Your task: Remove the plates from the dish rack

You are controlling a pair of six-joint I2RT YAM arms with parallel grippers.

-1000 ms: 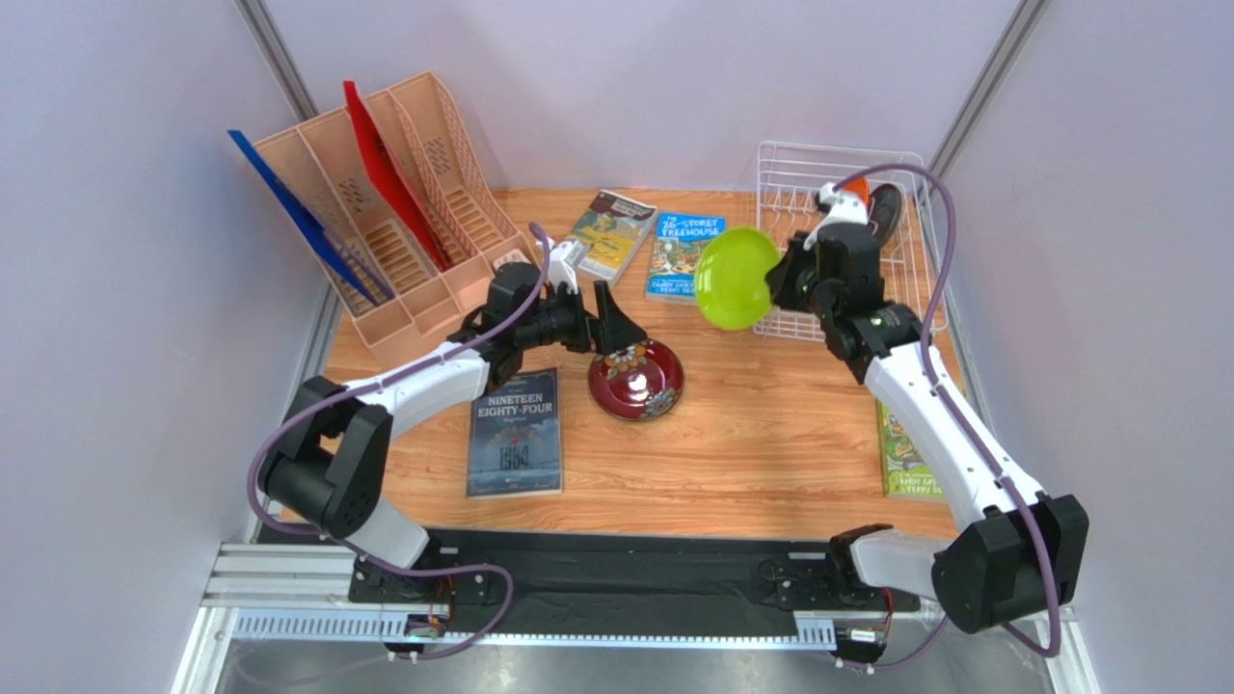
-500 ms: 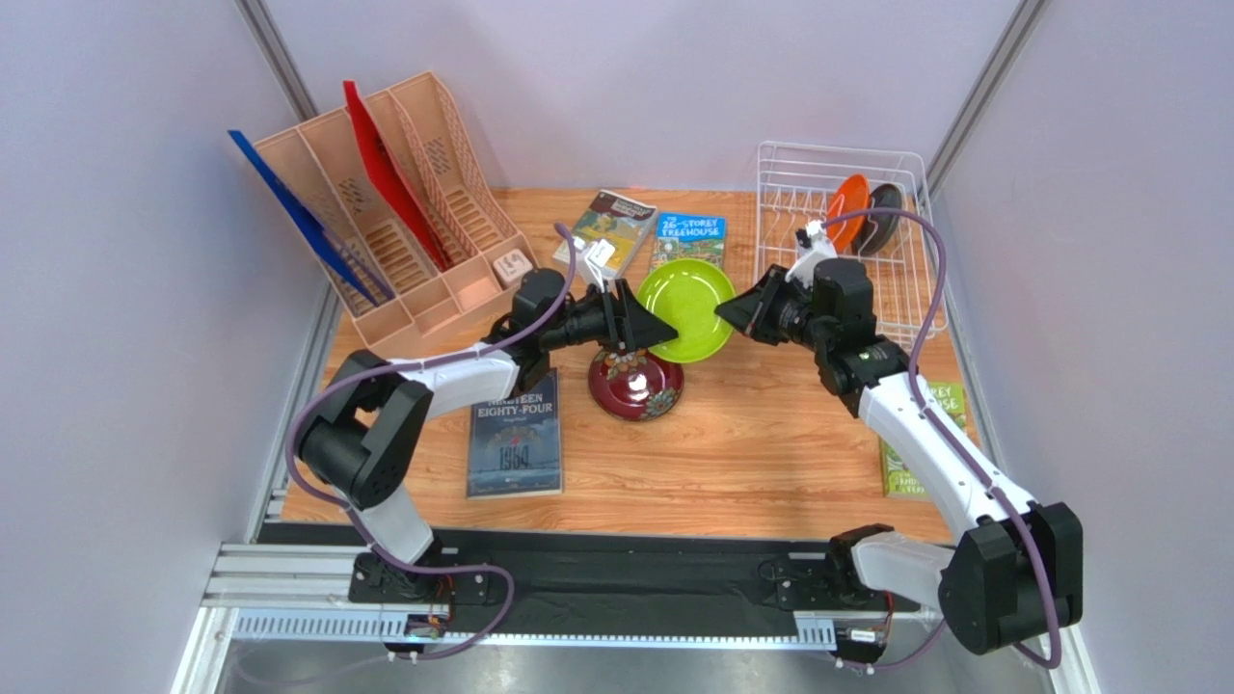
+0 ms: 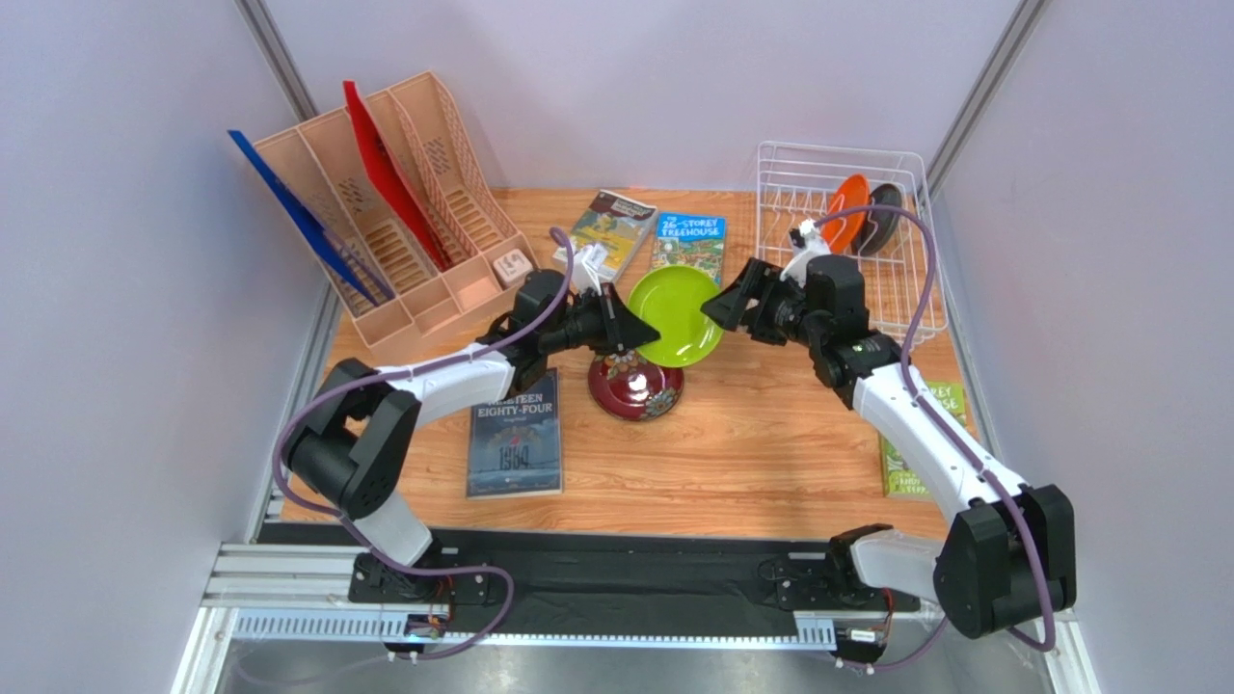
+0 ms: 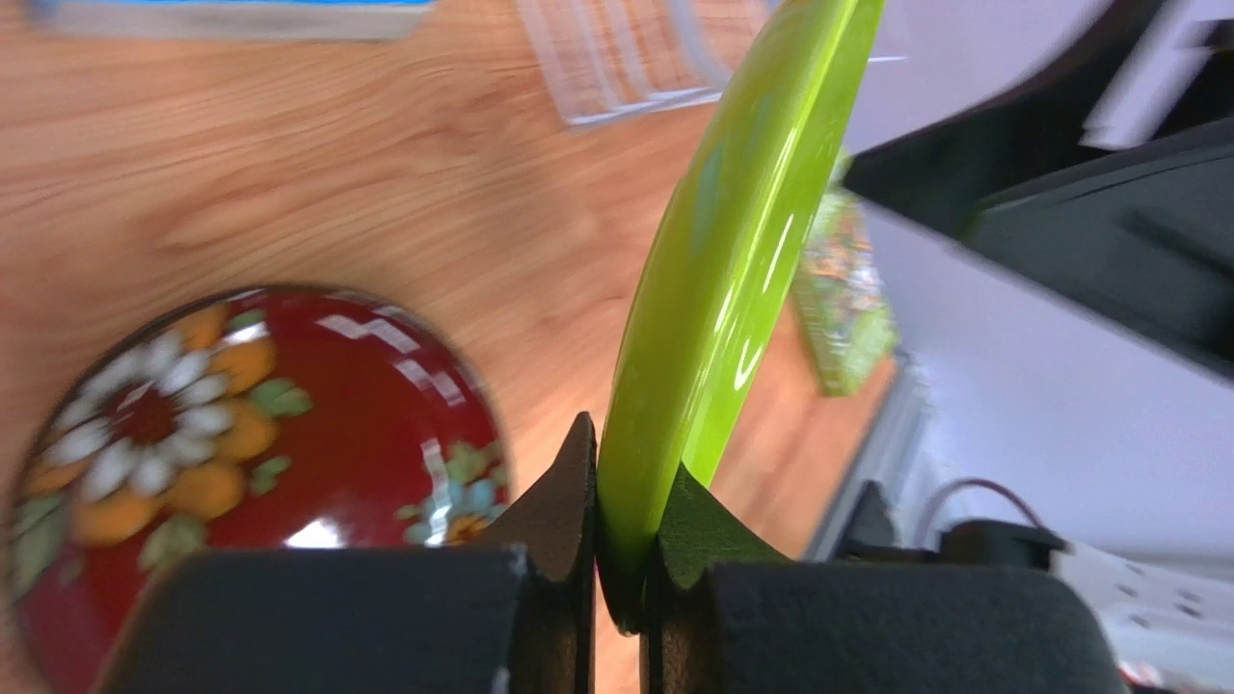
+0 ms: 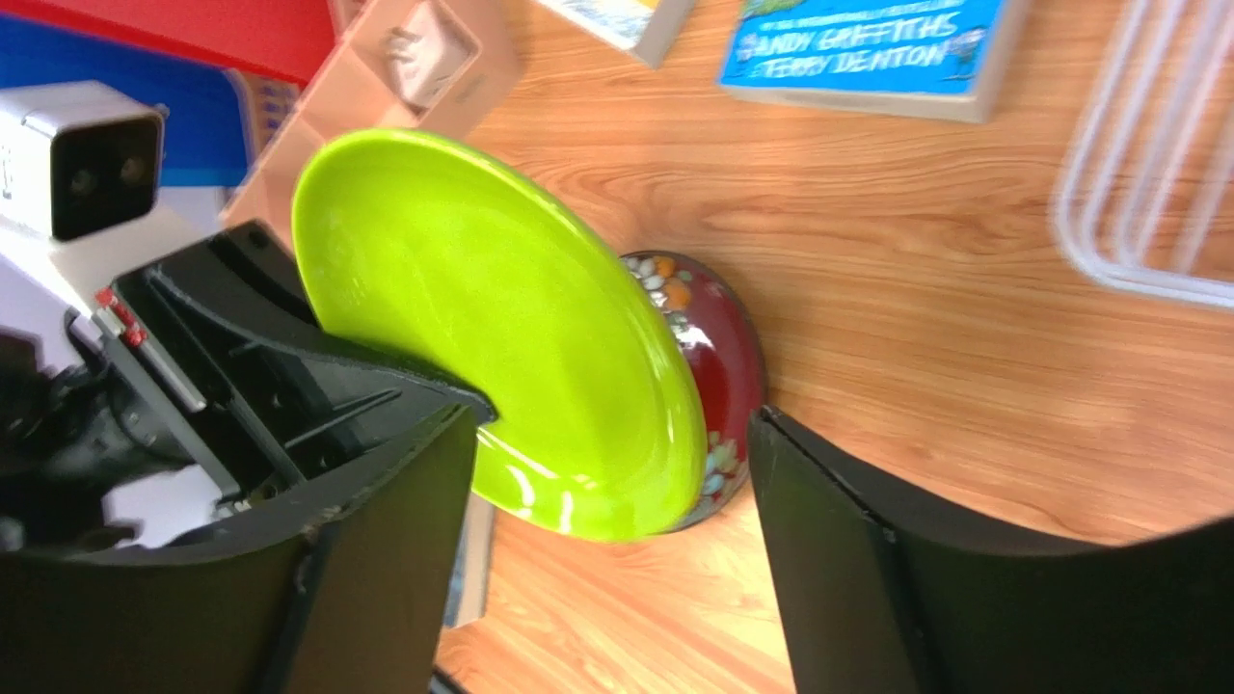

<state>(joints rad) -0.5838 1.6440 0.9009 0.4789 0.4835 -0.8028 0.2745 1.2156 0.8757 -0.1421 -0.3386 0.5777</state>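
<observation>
Pinches the green plate point(image 3: 675, 315) with the left fingers point(image 4: 558, 509). Holds the right fingers point(image 5: 855, 567) apart. Wood table point(image 3: 782, 434), pale walls point(image 3: 652, 73).

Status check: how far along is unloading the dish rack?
Done: the dark red floral plate lies on the table. In hand: the left gripper is shut on the rim of the lime green plate, holding it up beside the red one; the right gripper is open around its far edge. Left: the orange plate and the dark plate stand in the dish rack.
</observation>
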